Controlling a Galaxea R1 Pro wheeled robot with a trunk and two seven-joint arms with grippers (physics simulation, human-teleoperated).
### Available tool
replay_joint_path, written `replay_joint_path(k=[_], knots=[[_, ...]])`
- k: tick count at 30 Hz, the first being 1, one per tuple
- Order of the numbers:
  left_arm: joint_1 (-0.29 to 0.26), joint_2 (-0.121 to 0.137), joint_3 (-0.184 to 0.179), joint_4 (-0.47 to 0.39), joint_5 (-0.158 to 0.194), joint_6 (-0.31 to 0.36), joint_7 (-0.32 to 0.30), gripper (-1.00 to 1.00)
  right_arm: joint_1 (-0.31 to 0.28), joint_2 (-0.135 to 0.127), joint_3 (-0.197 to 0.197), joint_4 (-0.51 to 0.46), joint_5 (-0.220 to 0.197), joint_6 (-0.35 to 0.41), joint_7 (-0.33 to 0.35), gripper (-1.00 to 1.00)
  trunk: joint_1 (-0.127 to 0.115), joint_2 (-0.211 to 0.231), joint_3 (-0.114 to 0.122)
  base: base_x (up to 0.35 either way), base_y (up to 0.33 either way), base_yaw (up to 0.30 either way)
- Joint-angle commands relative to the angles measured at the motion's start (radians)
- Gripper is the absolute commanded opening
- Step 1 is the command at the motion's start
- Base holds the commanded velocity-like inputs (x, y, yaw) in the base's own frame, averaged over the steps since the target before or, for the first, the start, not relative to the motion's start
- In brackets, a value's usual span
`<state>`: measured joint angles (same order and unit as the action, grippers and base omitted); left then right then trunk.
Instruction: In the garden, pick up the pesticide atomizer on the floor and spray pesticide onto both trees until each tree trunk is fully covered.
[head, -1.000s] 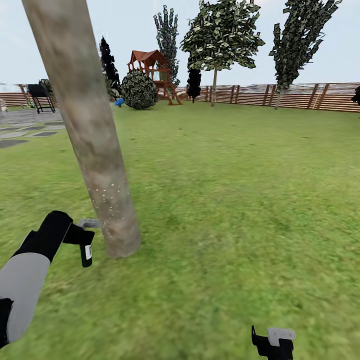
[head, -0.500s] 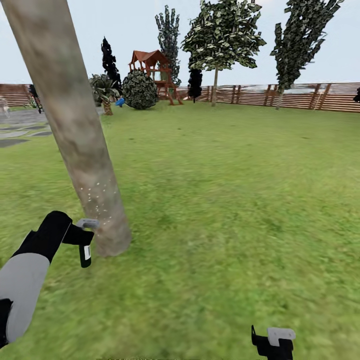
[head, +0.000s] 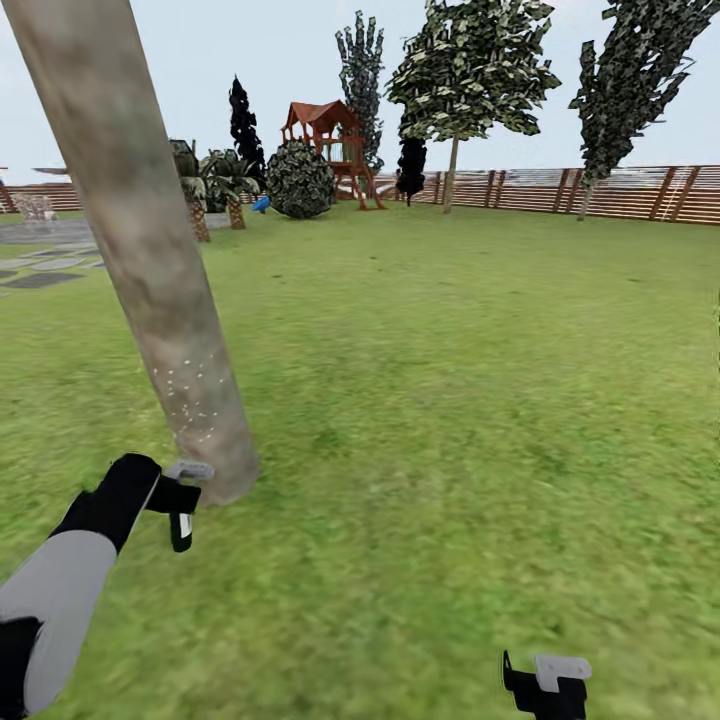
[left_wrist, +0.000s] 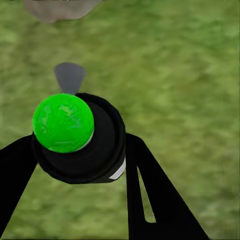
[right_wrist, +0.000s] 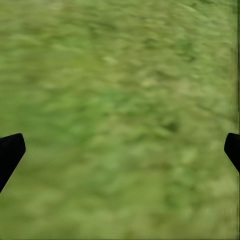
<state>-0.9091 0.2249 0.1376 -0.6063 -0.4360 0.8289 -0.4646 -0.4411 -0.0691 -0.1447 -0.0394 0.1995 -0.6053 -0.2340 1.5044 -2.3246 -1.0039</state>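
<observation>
my left hand (left_wrist: 80, 150) clamped on the pesticide atomizer (left_wrist: 75, 137), green cap up, just beside the foot of the leaning tree trunk (head: 140, 250) speckled with pale dots; lawn (head: 450, 400); my right hand (right_wrist: 120, 150) spread apart over grass.

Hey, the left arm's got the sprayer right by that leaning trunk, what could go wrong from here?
1. The white spray specks sit in a low patch on the leaning trunk; the stretch above looks bare, so coverage may fall short.
2. The atomizer in the left gripper hangs close to the trunk's base; moving forward might knock it.
3. The right gripper is open over grass, so it likely cannot help if the grip slips.
</observation>
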Motion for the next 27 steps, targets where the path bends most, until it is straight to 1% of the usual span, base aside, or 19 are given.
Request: replay_joint_path(k=[1, 2, 3, 4, 5, 6, 7, 8, 9, 11, 14, 21, 27], knots=[[0.001, -0.004, 0.005, 0.017, -0.006, -0.024, 0.029, -1.0, -0.001, 0.0, -0.007, 0.001, 0.011, -0.002, -0.004, 1.0, 0.0, 0.0, -0.001, 0.0, -0.276, 0.001], [0.001, -0.005, 0.005, 0.036, -0.002, -0.05, 0.057, -1.0, -0.001, 0.0, -0.007, 0.001, 0.011, -0.002, -0.004, 1.0, 0.0, 0.0, -0.001, 0.005, -0.276, 0.0], [0.002, -0.006, 0.013, 0.077, 0.023, -0.098, 0.107, -1.0, -0.001, 0.0, -0.007, 0.001, 0.011, -0.002, -0.004, 1.0, 0.0, 0.0, -0.001, 0.043, -0.276, 0.0], [0.002, -0.006, 0.023, 0.097, 0.043, -0.114, 0.13, -1.0, -0.001, 0.0, -0.007, 0.001, 0.011, -0.001, -0.004, 1.0, 0.0, 0.0, -0.001, 0.055, -0.276, 0.0], [0.002, -0.006, 0.038, 0.126, 0.074, -0.128, 0.168, -1.0, -0.001, 0.0, -0.007, 0.001, 0.01, -0.001, -0.004, 1.0, 0.0, 0.0, -0.001, 0.067, -0.276, 0.0], [0.002, -0.006, 0.049, 0.142, 0.094, -0.136, 0.197, -1.0, -0.001, 0.0, -0.007, 0.001, 0.01, -0.001, -0.004, 1.0, 0.0, 0.0, -0.001, 0.073, -0.276, 0.0], [0.002, -0.006, 0.064, 0.161, 0.123, -0.153, 0.245, -1.0, -0.001, 0.001, -0.007, 0.0, 0.01, -0.001, -0.004, 1.0, 0.0, 0.0, -0.001, 0.077, -0.276, 0.0], [0.003, -0.006, 0.072, 0.176, 0.152, -0.189, 0.292, -1.0, -0.001, 0.001, -0.007, 0.0, 0.01, -0.001, -0.004, 1.0, 0.0, 0.0, -0.001, 0.079, -0.276, 0.0], [0.003, -0.007, 0.077, 0.196, 0.174, -0.224, 0.328, -1.0, -0.001, 0.001, -0.007, 0.0, 0.01, -0.001, -0.004, 1.0, 0.0, 0.0, -0.001, 0.082, -0.276, 0.0], [0.003, -0.007, 0.081, 0.233, 0.193, -0.26, 0.36, -1.0, -0.001, 0.002, -0.007, 0.0, 0.01, -0.001, -0.004, 1.0, 0.0, 0.0, -0.001, 0.099, -0.274, 0.058], [0.003, -0.005, 0.084, 0.251, 0.201, -0.275, 0.373, -1.0, -0.001, 0.002, -0.007, 0.0, 0.01, -0.001, -0.004, 1.0, 0.0, 0.0, -0.001, 0.16, -0.251, 0.206], [0.003, -0.005, 0.085, 0.248, 0.203, -0.28, 0.377, -1.0, -0.001, 0.002, -0.007, 0.001, 0.01, -0.001, -0.004, 1.0, 0.0, 0.0, -0.001, 0.25, -0.183, 0.271], [0.003, -0.016, 0.083, 0.25, 0.204, -0.281, 0.377, -1.0, -0.001, 0.002, -0.006, 0.001, 0.011, -0.001, -0.004, 1.0, 0.0, 0.0, -0.001, 0.258, -0.179, 0.276]])
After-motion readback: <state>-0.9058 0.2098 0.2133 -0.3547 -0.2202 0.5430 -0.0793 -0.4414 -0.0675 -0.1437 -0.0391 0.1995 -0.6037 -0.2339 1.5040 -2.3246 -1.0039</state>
